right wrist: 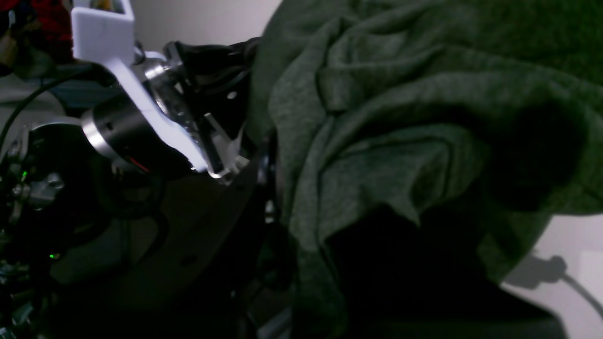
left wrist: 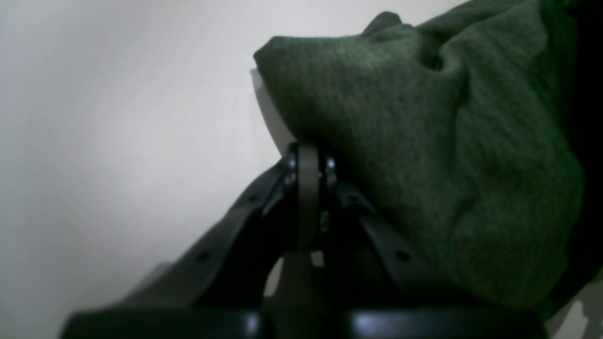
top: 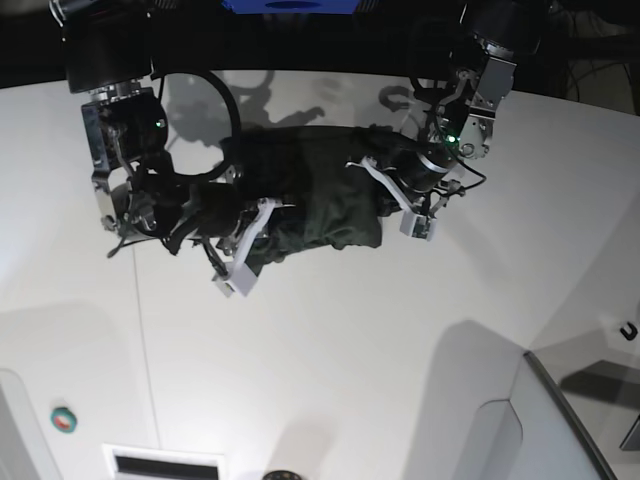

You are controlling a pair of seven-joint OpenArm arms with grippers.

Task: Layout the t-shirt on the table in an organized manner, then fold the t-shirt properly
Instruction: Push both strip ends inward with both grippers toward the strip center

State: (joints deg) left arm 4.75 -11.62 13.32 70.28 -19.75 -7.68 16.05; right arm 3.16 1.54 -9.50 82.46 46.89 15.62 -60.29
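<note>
Left wrist view: left gripper (left wrist: pixel 308 160), black fingers pressed together, tips at the edge of the dark green soft-fabric t-shirt (left wrist: pixel 424 155) above the smooth white table (left wrist: pixel 118 141).
Right wrist view: right gripper buried in bunched t-shirt (right wrist: pixel 400 141); fingers hidden, cannot tell.
Base view: t-shirt (top: pixel 320 205) crumpled far-centre on table (top: pixel 350 350), between both grippers.

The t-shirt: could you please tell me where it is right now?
In the base view, the t-shirt lies bunched on the table, toward its far side, between the two arms.
</note>
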